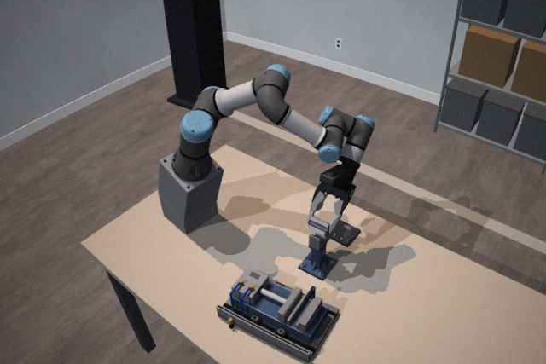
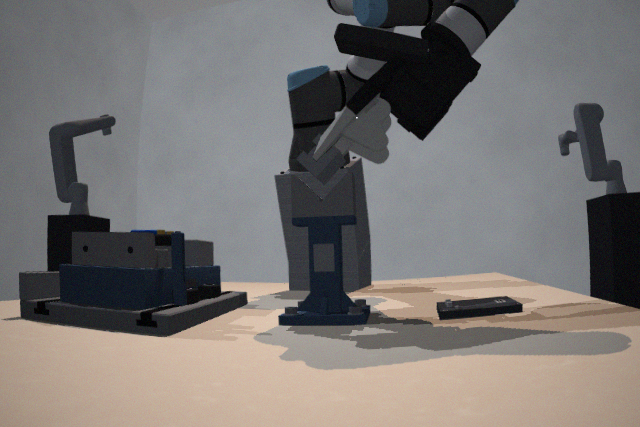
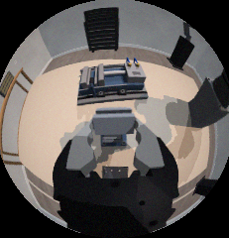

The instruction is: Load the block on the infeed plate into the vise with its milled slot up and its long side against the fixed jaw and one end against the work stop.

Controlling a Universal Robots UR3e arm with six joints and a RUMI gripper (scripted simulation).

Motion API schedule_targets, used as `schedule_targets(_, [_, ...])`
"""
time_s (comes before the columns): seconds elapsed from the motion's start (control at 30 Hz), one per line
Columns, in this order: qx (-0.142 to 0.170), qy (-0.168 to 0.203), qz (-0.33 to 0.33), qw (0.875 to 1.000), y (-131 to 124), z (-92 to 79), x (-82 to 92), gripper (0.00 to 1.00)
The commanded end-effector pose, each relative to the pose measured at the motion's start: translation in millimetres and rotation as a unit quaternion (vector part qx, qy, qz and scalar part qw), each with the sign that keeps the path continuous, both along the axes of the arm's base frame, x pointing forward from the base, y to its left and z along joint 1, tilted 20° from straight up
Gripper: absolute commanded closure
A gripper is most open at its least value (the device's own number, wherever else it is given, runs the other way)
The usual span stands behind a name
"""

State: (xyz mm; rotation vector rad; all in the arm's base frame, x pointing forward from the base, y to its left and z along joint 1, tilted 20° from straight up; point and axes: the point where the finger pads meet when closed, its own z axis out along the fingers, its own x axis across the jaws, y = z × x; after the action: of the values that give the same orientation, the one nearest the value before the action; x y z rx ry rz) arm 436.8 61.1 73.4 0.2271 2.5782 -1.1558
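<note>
My gripper (image 1: pixel 322 223) (image 3: pixel 114 119) is shut on the part (image 1: pixel 318 227) (image 2: pixel 326 168) (image 3: pixel 114 124), a grey block held across its ends. The part is tilted about 45 degrees at the notch of the V-block (image 1: pixel 315 242) (image 2: pixel 323 209), on its blue stand. Whether it touches the V faces is unclear. A groove-like line runs along the part; whether it is the milled slot is unclear. The open vise (image 1: pixel 264 303) (image 2: pixel 113 285) (image 3: pixel 114 81) has its fixed jaw (image 1: pixel 310 314) opposite the rod-side jaw (image 1: pixel 290 305). The work stop's blue post (image 1: pixel 313 295) (image 2: pixel 178 267) stands beside the jaws.
The dark infeed plate (image 1: pixel 346 233) (image 2: pixel 479 307) (image 3: pixel 115 172) lies behind the V-block in the top view, with no part on it. Blue air hoses (image 1: pixel 241 300) stand up on the vise's cylinder end. The robot's grey pedestal (image 1: pixel 189 201) stands at the table's far left.
</note>
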Motion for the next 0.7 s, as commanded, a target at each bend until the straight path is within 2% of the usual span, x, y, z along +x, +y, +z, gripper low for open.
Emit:
schedule_targets(0.0, [0.0, -0.002, 0.0, 1.0, 0.5, 0.0, 1.1, 1.0])
schedule_targets(0.67, [0.0, -0.002, 0.0, 1.0, 1.6, -5.9, 4.3, 1.0])
